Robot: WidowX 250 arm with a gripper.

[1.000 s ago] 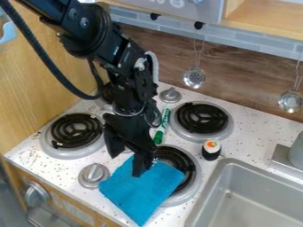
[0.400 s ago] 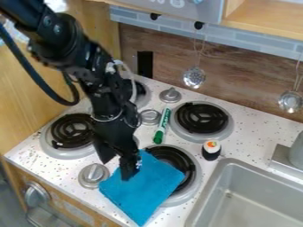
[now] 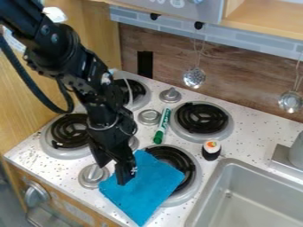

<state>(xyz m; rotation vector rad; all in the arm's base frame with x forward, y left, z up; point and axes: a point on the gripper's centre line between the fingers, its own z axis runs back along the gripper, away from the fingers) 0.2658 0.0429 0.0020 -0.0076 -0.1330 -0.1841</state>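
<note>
From my remote seat I see my pincer (image 3: 113, 174) hanging over the front of the stovetop (image 3: 41, 162), its fingers spread apart with a gap between them and nothing held. The blue cloth (image 3: 142, 190) lies right by it: one finger overlaps the cloth's upper left edge in my view, while the other hangs outside that edge, above a silver knob (image 3: 93, 176). I can't tell whether the nearer finger touches the fabric or hovers just above it. Most of the cloth spreads away to the lower right of the pincer, partly covering the front right burner (image 3: 188, 165). Beyond the cloth's upper corner I see a green marker (image 3: 161, 127), and to the right, between that burner and the sink (image 3: 260, 201), a small sushi-like toy (image 3: 211, 151) stands upright.
</note>
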